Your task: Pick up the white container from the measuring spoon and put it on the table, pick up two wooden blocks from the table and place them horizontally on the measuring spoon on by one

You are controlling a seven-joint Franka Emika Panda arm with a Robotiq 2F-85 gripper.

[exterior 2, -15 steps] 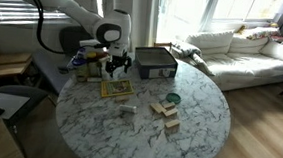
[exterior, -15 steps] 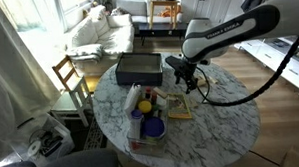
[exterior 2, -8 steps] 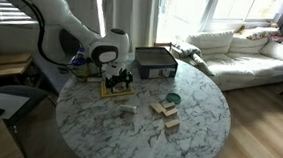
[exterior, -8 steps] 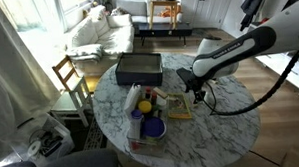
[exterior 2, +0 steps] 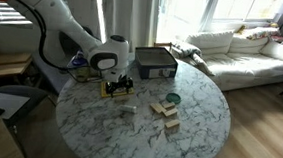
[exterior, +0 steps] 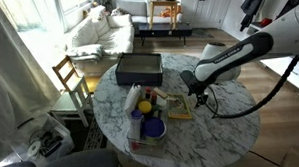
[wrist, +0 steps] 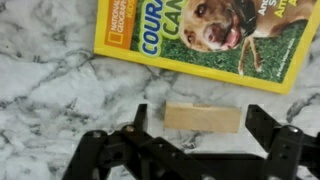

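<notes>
Claw (wrist: 201, 114): spread wide, with nothing pinched; one finger is set off each short end of the block.
Block (wrist: 203, 118): lies flat on the table (wrist: 55, 95), just beside the lower edge of the book (wrist: 200, 30) and apart from it. Its long axis runs across the gap between the fingers.
Contact: a sliver of marble is seen between each finger and the block end, so no touch is recorded. The claw is a few centimetres above the table.
Reason for pose: the claw is judged to be squared to the block so that it can be taken by its ends and carried level, as a horizontal placing requires.
Spoon (exterior 2: 172, 97): seen in an exterior view as a small dark disc, well apart from the claw and near the other blocks (exterior 2: 164, 112).
Container: not made out in any view; whether it is off the spoon cannot be told.
Step judged: first block to be grasped, none yet laid on the spoon.
Risk noted: end grips offer little surface, so the block may swivel if it is taken off centre.
</notes>
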